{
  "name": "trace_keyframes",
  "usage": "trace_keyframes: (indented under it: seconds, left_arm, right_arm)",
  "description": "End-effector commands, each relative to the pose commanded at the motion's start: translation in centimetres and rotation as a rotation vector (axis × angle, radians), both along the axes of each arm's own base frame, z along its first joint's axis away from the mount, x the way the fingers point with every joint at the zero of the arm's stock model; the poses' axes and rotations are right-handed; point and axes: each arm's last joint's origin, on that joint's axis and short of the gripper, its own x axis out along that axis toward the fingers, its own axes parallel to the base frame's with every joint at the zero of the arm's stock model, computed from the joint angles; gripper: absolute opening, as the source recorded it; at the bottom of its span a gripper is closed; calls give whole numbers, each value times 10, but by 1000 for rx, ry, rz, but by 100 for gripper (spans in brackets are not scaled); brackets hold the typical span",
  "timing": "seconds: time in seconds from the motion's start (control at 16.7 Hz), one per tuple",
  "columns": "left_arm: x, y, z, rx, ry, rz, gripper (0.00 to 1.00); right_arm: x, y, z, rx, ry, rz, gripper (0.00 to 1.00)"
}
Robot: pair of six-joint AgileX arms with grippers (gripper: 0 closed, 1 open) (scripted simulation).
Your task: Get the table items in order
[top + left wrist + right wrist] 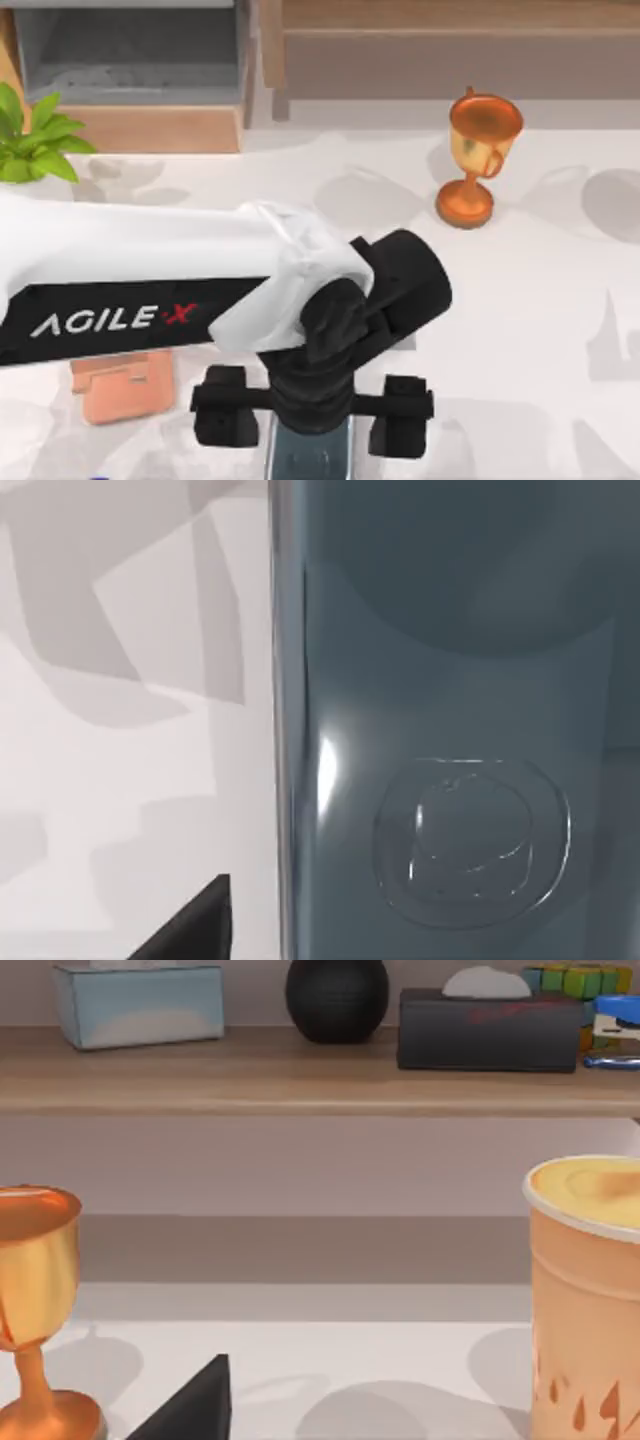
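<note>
White bench (560, 330), wooden shelving behind. Left claw (312, 412) low at near edge, fingers spread wide either side of smartphone (310, 450) lying flat. Phone stand (120, 385) left of it. Trophy cup (478, 155) upright, far right.

glossy smartphone (450, 730); shiny metallic trophy (478, 150)

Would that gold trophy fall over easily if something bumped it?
Probably. The trophy stands upright on a thin stem with a wide cup above a smaller round base, so it looks top-heavy. Its glossy surface may be slippery, and once tipped it could roll on its round bowl.
</note>
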Motion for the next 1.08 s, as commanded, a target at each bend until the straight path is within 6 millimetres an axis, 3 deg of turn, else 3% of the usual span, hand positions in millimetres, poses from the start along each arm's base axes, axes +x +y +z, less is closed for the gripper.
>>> trace_keyframes:
  seconds: [0.36, 0.66, 1.08]
  left_arm:
    - [0, 2, -44, 0, 0, 0, 100]
    - [-1, 2, -47, 0, 0, 0, 100]
    - [-1, 2, -47, 0, 0, 0, 47]
  right_arm:
    - [0, 0, 0, 0, 0, 0, 100]
    - [0, 0, 0, 0, 0, 0, 100]
    - [0, 0, 0, 0, 0, 0, 100]
